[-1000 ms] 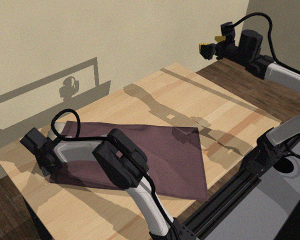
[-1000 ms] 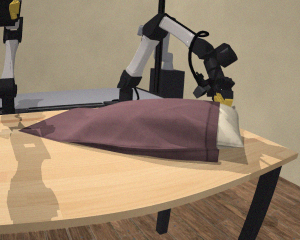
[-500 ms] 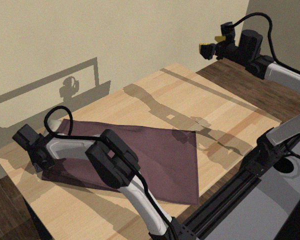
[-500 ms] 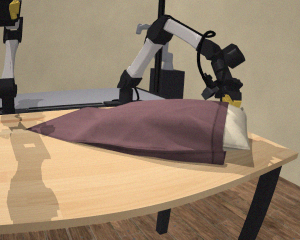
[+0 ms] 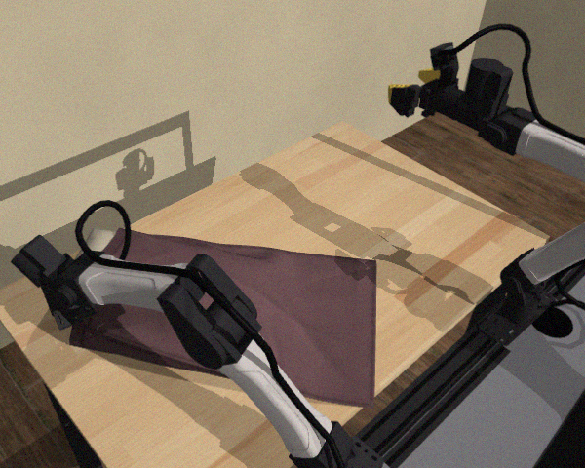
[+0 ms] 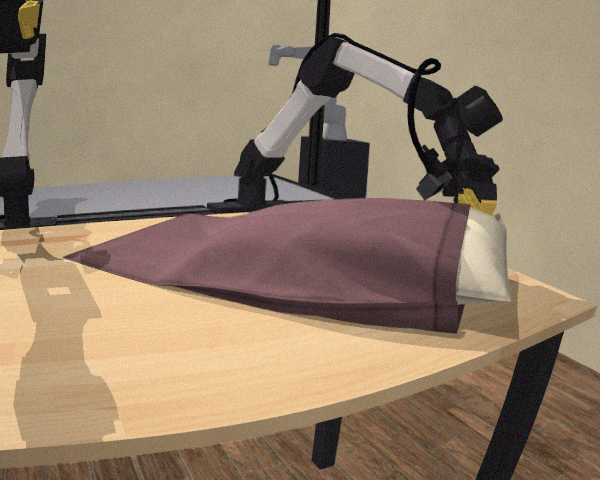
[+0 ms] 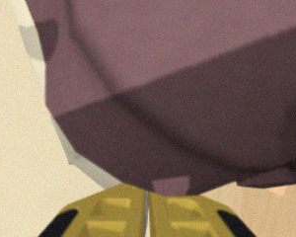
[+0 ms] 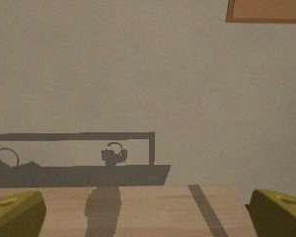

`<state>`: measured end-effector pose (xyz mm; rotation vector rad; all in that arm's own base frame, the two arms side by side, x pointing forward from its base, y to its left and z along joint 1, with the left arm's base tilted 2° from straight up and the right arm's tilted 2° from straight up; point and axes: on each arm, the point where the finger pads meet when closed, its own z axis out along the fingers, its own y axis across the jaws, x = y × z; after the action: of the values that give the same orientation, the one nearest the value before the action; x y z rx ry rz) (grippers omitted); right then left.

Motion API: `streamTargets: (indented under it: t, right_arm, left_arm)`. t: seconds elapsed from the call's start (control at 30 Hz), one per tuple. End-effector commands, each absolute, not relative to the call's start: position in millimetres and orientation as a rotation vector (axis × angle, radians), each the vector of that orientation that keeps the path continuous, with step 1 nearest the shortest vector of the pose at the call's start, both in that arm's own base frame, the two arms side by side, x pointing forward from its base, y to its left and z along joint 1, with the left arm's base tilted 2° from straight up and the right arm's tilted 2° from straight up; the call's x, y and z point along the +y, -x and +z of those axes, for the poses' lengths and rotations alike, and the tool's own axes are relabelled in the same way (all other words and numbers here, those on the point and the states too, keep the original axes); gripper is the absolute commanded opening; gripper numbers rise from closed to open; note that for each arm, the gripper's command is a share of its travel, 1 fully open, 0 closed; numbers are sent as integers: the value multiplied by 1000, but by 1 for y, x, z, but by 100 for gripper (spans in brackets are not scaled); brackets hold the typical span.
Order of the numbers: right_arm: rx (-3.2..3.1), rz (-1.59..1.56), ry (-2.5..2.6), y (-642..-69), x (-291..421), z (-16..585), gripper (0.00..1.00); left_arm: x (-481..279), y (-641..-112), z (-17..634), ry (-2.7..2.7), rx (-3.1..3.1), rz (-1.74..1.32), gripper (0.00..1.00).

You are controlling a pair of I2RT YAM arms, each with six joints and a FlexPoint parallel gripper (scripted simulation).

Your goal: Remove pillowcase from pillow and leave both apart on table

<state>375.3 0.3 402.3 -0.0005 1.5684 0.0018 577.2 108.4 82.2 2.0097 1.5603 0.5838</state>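
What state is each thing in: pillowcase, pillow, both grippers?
Pillowcase: on the pillow, covering most of it, far end flattened.
Pillow: one end exposed at the case's opening.
Left gripper: closed, apparently pinching the pillow's exposed end.
Right gripper: open, raised, holding nothing.

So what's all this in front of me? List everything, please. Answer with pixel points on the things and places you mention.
pillowcase (image 5: 328,312) (image 6: 316,248) (image 7: 187,89): one, dusky purple, around most of the pillow
pillow (image 5: 100,238) (image 6: 484,258) (image 7: 91,170): one, cream, poking from the pillowcase's open end
wooden table (image 5: 156,403) (image 6: 238,377) (image 7: 266,207) (image 8: 64,212): one, light tan, under both
table legs (image 6: 520,403): at least three, black, below
wood floor (image 5: 509,166) (image 6: 393,428): brown, underneath
walls (image 5: 283,60) (image 6: 186,103) (image 8: 89,74): beige, behind
framed item (image 8: 271,10): one, orange-brown, high up, unclear
platform (image 5: 459,403) (image 6: 150,186): one, grey, beside the table
arms (image 5: 278,398) (image 6: 295,121): two, white and black, beside the platform
left gripper (image 5: 70,294) (image 6: 478,204) (image 7: 146,187): black, yellow fingers, closed, apparently on the pillow
right gripper (image 5: 413,83) (image 6: 29,20) (image 8: 148,212): same colours, open, raised
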Motion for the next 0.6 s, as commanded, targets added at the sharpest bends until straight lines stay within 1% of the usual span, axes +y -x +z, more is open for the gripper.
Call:
streamTargets:
  t: [0.0, 0.2, 0.23, 0.3, 0.37, 0.43, 0.47, 0.57]
  right_arm:
    - [1464, -22, -9, -374, -5, 438, 100]
    - [1464, -22, -9, -374, -5, 438, 100]
    - [1464, -22, -9, -374, -5, 438, 100]
    - [1464, -22, -9, -374, -5, 438, 100]
    - [1464, -22, -9, -374, -5, 438, 100]
    - [1464, -22, -9, -374, -5, 438, 100]
    - [1464, -22, -9, -374, -5, 438, 100]
    - [1464, -22, -9, -374, -5, 438, 100]
  left_arm:
    - [113, -582, 81, -2017, 1555, 556, 0]
    - [113, -594, 85, -2019, 1534, 564, 0]
    - [108, -597, 95, -2015, 1511, 589, 0]
    - [108, -597, 95, -2015, 1511, 589, 0]
    - [109, -604, 115, -1991, 1473, 659, 0]
    - [111, -611, 108, -1980, 1462, 682, 0]
    - [109, -602, 81, -2002, 1494, 623, 0]
    - [112, -602, 69, -2002, 1507, 612, 0]
